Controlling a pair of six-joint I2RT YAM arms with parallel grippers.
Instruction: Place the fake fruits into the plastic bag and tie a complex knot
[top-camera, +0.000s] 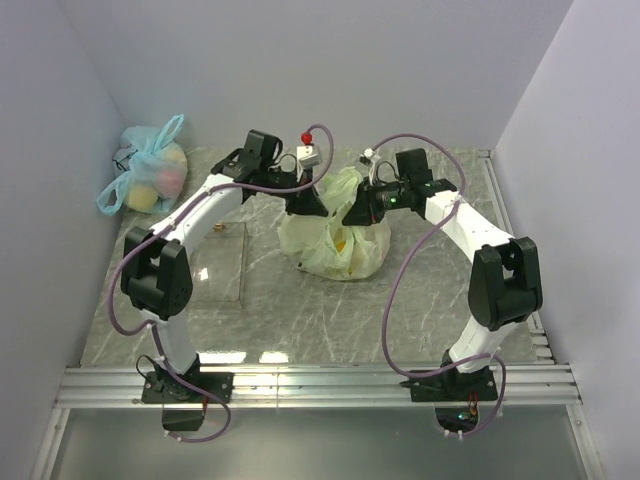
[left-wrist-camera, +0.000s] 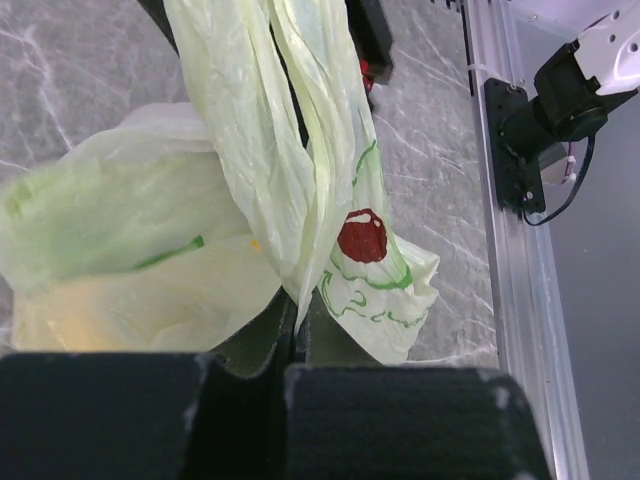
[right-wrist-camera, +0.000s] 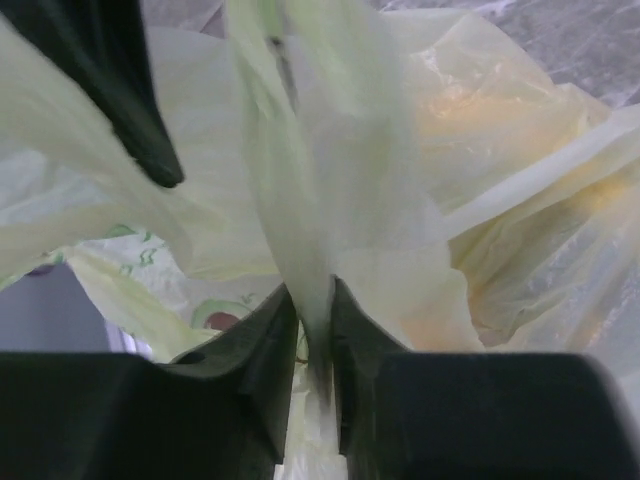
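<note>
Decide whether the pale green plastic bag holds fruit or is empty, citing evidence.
Holds something: the pale green plastic bag bulges on the table, and yellow shapes show through its film. Which fruits, cannot tell.

Both arms reach forward, forearms angled inward, wrists close together.
Left arm (top-camera: 190, 225): elbow low near own side, forearm running up-right, wrist bent toward centre.
Left gripper (left-wrist-camera: 297, 330): jaws pressed together, pinching strip of bag (left-wrist-camera: 255, 150).
Right arm (top-camera: 470, 225): elbow out right, forearm running up-left.
Right gripper (right-wrist-camera: 313, 330): jaws nearly closed, clamping bag fold.
Grippers face each other.
</note>
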